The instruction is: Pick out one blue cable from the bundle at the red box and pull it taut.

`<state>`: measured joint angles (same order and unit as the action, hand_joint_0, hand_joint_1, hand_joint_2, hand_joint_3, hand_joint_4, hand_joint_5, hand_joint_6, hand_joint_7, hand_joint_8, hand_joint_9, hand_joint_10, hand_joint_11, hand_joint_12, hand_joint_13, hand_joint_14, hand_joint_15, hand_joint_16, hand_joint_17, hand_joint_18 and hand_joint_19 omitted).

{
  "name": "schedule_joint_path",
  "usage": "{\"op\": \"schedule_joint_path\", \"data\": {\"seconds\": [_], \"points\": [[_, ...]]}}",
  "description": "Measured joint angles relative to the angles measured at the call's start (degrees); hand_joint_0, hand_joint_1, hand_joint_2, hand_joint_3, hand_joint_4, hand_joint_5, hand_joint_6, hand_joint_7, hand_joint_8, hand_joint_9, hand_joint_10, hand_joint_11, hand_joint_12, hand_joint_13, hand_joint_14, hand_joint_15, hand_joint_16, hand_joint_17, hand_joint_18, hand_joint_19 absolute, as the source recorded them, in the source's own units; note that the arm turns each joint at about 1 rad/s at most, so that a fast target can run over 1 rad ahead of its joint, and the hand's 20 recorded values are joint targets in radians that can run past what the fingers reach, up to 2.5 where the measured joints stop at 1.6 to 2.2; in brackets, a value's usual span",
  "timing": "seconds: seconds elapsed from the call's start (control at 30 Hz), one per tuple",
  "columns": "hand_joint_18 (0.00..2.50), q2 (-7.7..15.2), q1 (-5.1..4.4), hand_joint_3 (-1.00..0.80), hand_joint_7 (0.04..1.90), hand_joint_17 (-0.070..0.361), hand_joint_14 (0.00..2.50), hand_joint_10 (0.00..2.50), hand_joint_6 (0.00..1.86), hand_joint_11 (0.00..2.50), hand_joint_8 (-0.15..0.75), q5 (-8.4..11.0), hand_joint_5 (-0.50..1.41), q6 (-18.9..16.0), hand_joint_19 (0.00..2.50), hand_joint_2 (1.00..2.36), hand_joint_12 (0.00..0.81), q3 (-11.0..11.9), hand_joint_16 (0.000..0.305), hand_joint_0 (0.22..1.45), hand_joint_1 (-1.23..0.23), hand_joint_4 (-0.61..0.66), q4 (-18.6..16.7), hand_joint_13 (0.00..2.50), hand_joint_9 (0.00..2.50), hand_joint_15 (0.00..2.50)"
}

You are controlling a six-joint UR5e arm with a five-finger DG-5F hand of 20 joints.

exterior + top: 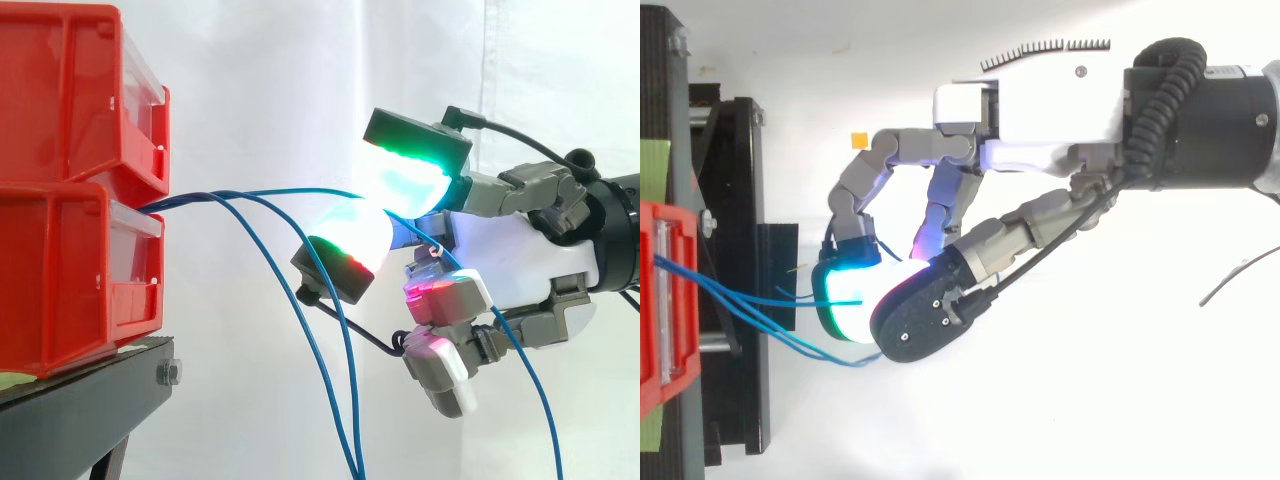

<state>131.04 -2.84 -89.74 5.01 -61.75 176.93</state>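
Blue cable (pixel 300 190) runs from the gap between the stacked red bins (pixel 60 150) almost level to the hand (pixel 520 260), which comes in from the right. In the side view it passes between two glowing pads (pixel 400 180), one above and one below. The hand seems to pinch it there, while the lower fingers curl out of the way. Past the pinch, the loose end drops toward the bottom right. I judge the high, level hold is meant to lift this one strand out of the bundle. The two other cables (pixel 320 330) sag freely down in front of the black stand (pixel 90 400). The held strand bows slightly, so it is probably not quite taut.

From the top view, the hand (pixel 1040 110) reaches left toward the red bins (pixel 650 300). The blue cable (pixel 770 298) leads straight from the bin front into the green-lit pad. A second strand slants off under the dark-backed finger. A green strip (pixel 655 165) lies on the stand, and no writing on it can be made out.
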Motion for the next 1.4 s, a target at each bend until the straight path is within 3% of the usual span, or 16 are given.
{"op": "schedule_joint_path", "data": {"seconds": [0.4, 0.73, 1.0, 1.4], "points": [[0.79, 0.03, 0.26, -0.41, 1.04, 0.105, 0.02, 0.02, 1.00, 0.99, 0.208, -0.53, -0.17, -0.96, 0.80, 1.01, 0.317, -0.17, 0.047, 0.82, -0.75, -0.36, -0.01, 1.08, 1.37, 0.64], [0.80, 0.02, 0.91, -0.40, 0.99, 0.103, 0.03, 0.02, 1.01, 1.19, 0.206, -2.24, -0.17, -2.38, 0.80, 1.01, 0.318, -1.82, 0.046, 0.82, -0.75, -0.33, -0.01, 1.25, 1.47, 0.89], [0.81, 0.00, 1.32, -0.39, 0.98, 0.104, 0.03, 0.02, 1.01, 1.20, 0.205, -3.25, -0.17, -2.62, 0.81, 1.01, 0.316, -1.95, 0.046, 0.81, -0.75, -0.33, 0.03, 1.27, 1.48, 0.91], [0.81, -0.46, 1.80, -0.38, 0.99, 0.105, 0.03, 0.02, 1.01, 1.21, 0.203, -7.80, -0.17, -1.48, 0.81, 1.01, 0.316, -1.93, 0.047, 0.81, -0.75, -0.32, 0.32, 1.27, 1.48, 0.92]]}}
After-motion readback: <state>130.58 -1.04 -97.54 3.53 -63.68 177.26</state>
